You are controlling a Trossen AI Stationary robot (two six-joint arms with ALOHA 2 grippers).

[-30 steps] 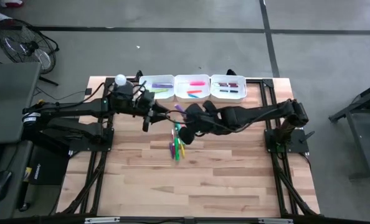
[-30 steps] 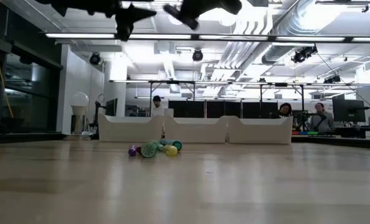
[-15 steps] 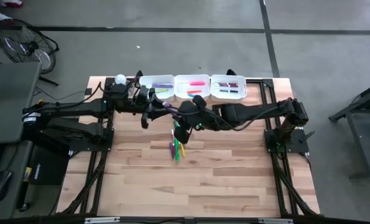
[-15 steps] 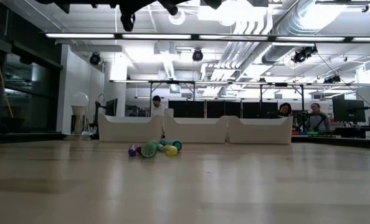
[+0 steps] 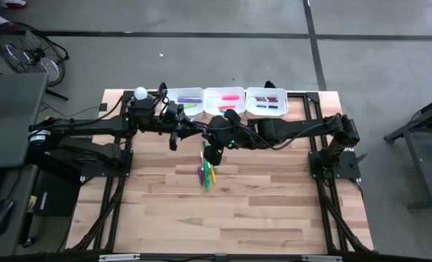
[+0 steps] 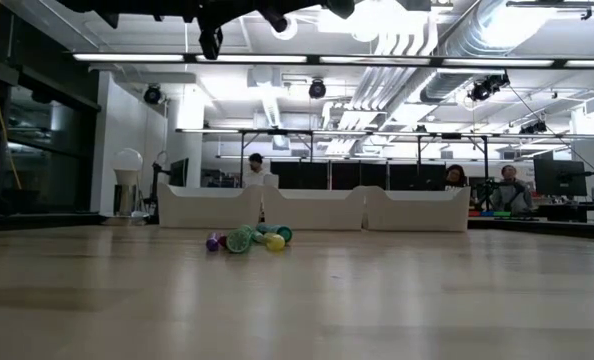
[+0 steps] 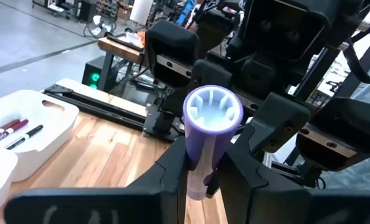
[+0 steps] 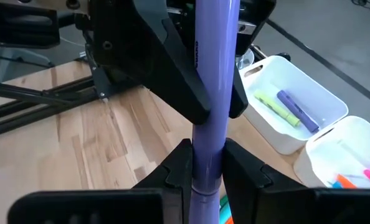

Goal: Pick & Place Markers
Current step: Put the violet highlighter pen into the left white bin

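Markers: one purple marker (image 8: 212, 93) is held in the air between both grippers, above the table (image 5: 274, 211) and just in front of the left tray (image 5: 174, 98). Right gripper (image 8: 203, 163) pinches its lower barrel; left gripper (image 7: 205, 163) is clamped on the other end, with the hollow cap end facing the left wrist camera. Both sets of fingers press flat against the barrel, so both grip the same marker. Likely reason: a hand-over between arms, since the right arm reaches the pile but the left arm sits nearer the left tray.

That tray already holds a purple marker (image 8: 300, 111) and a green one (image 8: 273, 106), so purple probably belongs there. Sorting appears to be by colour: the middle tray (image 5: 209, 110), right of the left tray, has pink and orange pieces, and the far tray (image 5: 249, 110) beyond it holds dark red ones.

Remaining pile (image 5: 207, 172) lies on the table in front of the left tray, nearer the table's centre: green, yellow and purple sticks touching one another. In the low view they show as a small cluster (image 6: 245, 239) ahead of the tray row.

Judgement: hand-over midway; right must let go before left can carry. Risk: marker tilts or slips if release is early.
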